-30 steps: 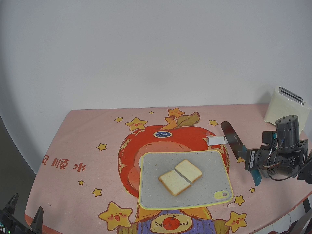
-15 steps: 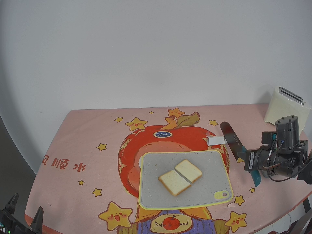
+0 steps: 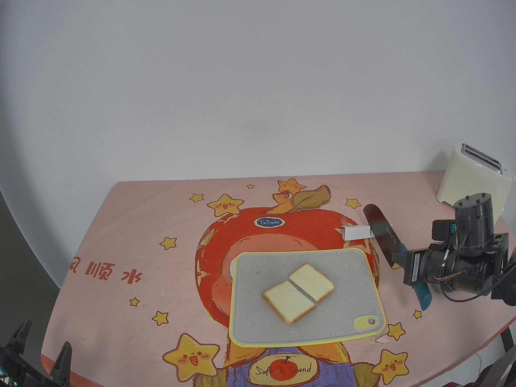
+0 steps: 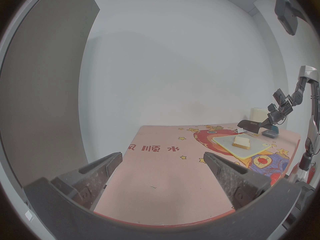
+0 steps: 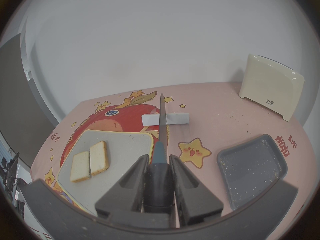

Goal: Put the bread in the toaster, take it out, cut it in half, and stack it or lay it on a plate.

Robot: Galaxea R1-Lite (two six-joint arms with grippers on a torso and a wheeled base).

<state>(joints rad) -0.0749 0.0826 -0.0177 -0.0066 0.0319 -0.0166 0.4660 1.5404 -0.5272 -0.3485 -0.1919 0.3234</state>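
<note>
My right gripper point(image 5: 156, 159) clamps the knife point(image 3: 381, 228), blade pointing eleven o'clock over the white rest point(image 3: 357, 232); bread halves point(image 3: 298, 292) at nine; left gripper point(image 4: 163, 160) gapes, farther off.

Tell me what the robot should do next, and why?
Probably lower the knife onto the white rest and let go. The bread lies in two halves on the board, so cutting looks done. The right gripper is shut on the handle, with the blade crossing the rest, and needs freeing to move the halves to the grey tray.
</note>
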